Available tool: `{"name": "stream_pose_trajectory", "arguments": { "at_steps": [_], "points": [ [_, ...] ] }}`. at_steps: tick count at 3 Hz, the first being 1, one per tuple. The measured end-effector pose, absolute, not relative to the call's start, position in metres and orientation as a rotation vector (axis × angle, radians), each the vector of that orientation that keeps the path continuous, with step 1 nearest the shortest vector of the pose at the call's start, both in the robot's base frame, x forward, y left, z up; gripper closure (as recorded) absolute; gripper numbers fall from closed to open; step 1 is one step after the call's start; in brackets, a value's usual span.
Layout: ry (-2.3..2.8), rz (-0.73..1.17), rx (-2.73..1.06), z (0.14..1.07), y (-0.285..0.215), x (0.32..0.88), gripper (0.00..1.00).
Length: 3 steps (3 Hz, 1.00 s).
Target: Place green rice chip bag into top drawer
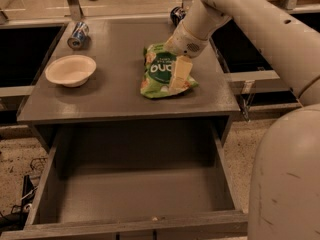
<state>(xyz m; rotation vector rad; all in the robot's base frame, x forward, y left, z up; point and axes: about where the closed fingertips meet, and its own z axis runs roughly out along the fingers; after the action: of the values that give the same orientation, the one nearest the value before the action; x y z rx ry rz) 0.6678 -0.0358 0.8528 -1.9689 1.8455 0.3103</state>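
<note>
Tabletop (115, 91), jaws at green chip bag (156, 78)

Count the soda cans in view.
2. One can lies at the table's back-left corner; the other can is at the back edge, partly behind the arm. The gripper is on the green rice chip bag.

End effector (179, 78) at bag (157, 78); drawer (135, 194) open

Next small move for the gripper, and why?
Probably secure the green rice chip bag and lift it slightly: the gripper is down on it, the bag lies flat on the table, and the top drawer stands open below.
</note>
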Motion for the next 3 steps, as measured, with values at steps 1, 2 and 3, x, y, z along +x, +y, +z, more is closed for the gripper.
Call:
{"name": "stream_pose_trajectory", "arguments": {
  "at_steps": [1, 2, 3],
  "points": [
    [1.861, 0.328, -1.940, 0.8375, -0.0380, 0.6589, 0.00],
    [1.861, 0.328, -1.940, 0.8375, -0.0379, 0.6589, 0.00],
    [1.861, 0.328, -1.940, 0.8374, -0.0379, 0.6589, 0.19]
  ]
}}
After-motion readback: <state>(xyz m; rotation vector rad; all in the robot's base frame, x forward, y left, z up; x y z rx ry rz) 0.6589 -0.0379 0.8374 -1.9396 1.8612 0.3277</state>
